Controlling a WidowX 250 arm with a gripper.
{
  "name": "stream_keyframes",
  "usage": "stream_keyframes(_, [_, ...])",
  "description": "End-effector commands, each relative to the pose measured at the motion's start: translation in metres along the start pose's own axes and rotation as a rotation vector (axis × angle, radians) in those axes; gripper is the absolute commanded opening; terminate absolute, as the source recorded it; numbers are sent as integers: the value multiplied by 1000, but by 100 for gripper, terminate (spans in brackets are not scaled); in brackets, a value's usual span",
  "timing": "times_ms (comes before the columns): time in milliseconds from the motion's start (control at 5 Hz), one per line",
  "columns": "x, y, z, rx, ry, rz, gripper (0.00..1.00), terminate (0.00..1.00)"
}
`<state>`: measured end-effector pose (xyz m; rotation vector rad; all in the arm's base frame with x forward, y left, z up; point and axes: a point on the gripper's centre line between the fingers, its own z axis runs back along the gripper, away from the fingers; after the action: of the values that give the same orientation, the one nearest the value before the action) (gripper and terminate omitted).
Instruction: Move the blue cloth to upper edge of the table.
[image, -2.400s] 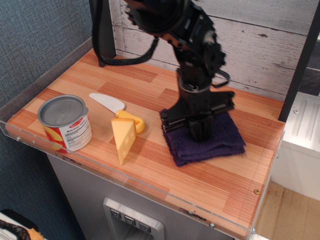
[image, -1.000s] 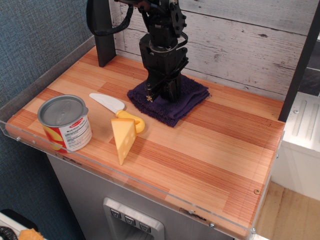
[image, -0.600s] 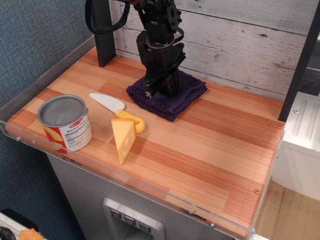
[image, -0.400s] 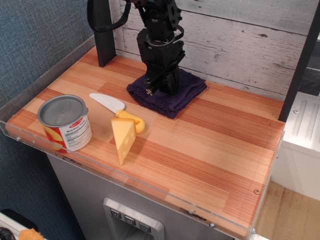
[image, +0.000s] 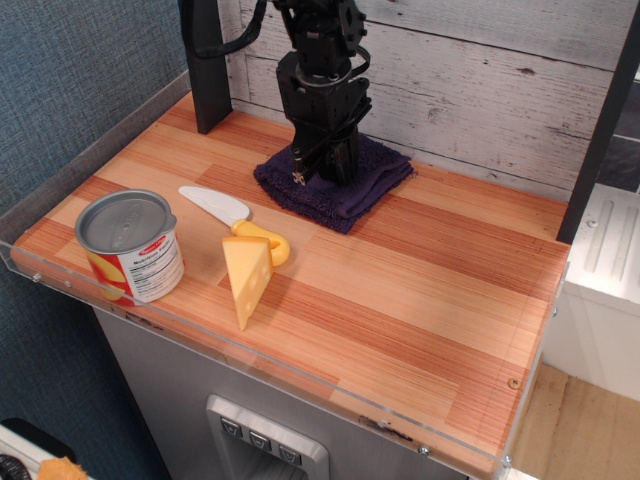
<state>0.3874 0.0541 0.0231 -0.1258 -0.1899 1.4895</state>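
A folded blue cloth (image: 345, 185) lies at the far edge of the striped wooden surface (image: 430, 300), just in front of the whitewashed plank wall (image: 480, 80), with the robot's black claw (image: 325, 165) planted on its middle. The claw's fingers press down into the pile, closed, but the view does not show whether they are clenched on a fold. The cloth looks thick, soft and light, a fuzzy terry square that would sag and bunch rather than hold its shape; it seems unlikely to slip or break, though a loose corner could drag and unfold along the wood. A sound hold would likely be a pinch on a raised fold near the middle, gathering all the layers at once, rather than a grab at one thin edge. Counted, the surface carries one cloth, one soup can (image: 130, 245), one white knife with a yellow handle (image: 235, 218) and one yellow wedge of cheese (image: 246, 280). The knife lies near the cloth on the side toward the camera, the cheese touches the knife's handle just beyond that, and the can stands well apart from the cloth near the front left corner. A single dark post (image: 205, 65) rises beside the cloth at the wall.
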Motion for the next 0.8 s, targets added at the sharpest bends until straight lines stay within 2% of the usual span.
stream_keyframes(0, [-6,-4,29,-92,-11,-67,100,0])
stream_keyframes(400, [-7,-13,50,-152,-51,-113,100,0])
stream_keyframes(600, [-12,-19,68,-206,-48,-133,100,0])
